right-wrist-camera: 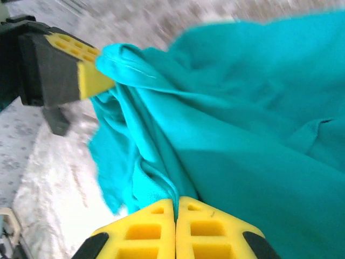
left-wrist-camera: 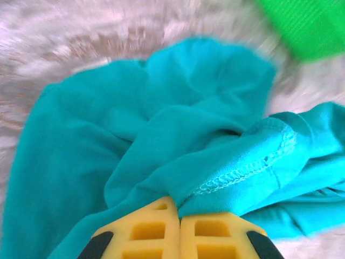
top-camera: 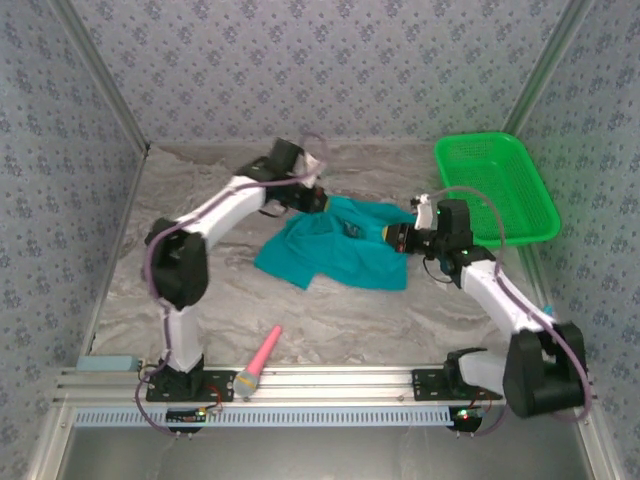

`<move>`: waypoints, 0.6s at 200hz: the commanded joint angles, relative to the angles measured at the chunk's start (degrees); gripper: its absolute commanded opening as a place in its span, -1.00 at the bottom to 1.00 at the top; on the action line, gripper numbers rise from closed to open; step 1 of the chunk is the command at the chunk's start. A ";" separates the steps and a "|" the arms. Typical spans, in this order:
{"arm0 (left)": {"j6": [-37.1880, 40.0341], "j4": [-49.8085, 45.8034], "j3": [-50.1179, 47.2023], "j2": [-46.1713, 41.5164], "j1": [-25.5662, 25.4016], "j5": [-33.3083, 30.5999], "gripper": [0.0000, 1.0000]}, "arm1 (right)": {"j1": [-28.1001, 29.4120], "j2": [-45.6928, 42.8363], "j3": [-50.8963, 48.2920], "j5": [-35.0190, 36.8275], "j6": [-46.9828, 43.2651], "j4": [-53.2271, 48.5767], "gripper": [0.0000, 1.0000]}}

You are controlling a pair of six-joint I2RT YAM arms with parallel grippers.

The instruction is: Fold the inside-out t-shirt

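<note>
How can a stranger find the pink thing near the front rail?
Look at the table's near edge, beside the left arm's base. A microphone lies slanted there. Only it is pink with a golden head; the t-shirt is teal, the basket green.

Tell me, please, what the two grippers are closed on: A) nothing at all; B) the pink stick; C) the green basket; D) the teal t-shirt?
D: in the wrist views the left gripper and the right gripper each pinch a fold of the teal t-shirt.
</note>
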 commanded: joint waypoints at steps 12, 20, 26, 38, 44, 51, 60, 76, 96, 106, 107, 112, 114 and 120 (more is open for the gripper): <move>-18.56 8.31 -13.63 -9.83 5.92 8.17 -1.00 | -1.27 -6.77 -0.79 9.01 -1.27 -12.93 -1.00; -20.28 11.43 -17.64 -9.73 7.02 8.37 -1.00 | -1.74 -5.98 -1.61 11.05 -1.25 -13.57 -1.00; -21.72 13.02 -20.10 -9.01 8.02 7.93 -1.00 | -2.16 -5.04 -2.19 11.85 -1.02 -13.72 -1.00; -22.63 15.29 -23.42 -6.17 10.13 8.45 -1.00 | -2.76 -1.58 -3.06 13.24 -0.53 -13.65 -1.00; -22.57 15.12 -24.25 -4.63 11.08 7.20 -1.00 | -2.88 0.11 -3.29 14.12 -0.17 -13.39 -1.00; -21.74 15.11 -25.01 -2.80 11.98 5.55 -1.00 | -3.12 2.54 -3.31 14.60 -0.07 -13.10 -1.00; -19.66 15.33 -25.51 -0.43 12.68 3.56 -0.98 | -3.12 5.46 -2.99 16.17 -0.30 -13.17 -1.00; -17.18 14.18 -24.35 3.40 13.20 2.56 -0.75 | -2.99 10.68 -1.09 20.37 -0.79 -15.25 -1.00; -15.69 13.68 -23.33 3.98 12.53 3.12 -0.35 | -1.50 13.99 2.25 23.53 -3.14 -18.65 -0.66; -14.55 13.91 -23.53 2.26 11.84 2.24 -0.25 | 0.29 12.95 3.63 25.01 -5.08 -19.97 -0.44; -14.43 13.91 -23.53 2.16 11.81 2.17 -0.24 | 0.52 12.68 3.77 25.20 -5.25 -20.12 -0.42; -13.60 13.41 -23.54 1.07 11.48 1.56 -0.21 | 1.64 11.56 4.37 26.04 -6.32 -20.73 -0.32; -13.22 13.15 -23.54 0.60 11.39 1.30 -0.21 | 2.16 11.02 4.60 26.43 -6.84 -20.86 -0.28; -12.04 12.07 -23.32 -0.64 11.12 0.52 -0.20 | 3.45 9.43 5.32 27.68 -8.19 -21.55 -0.19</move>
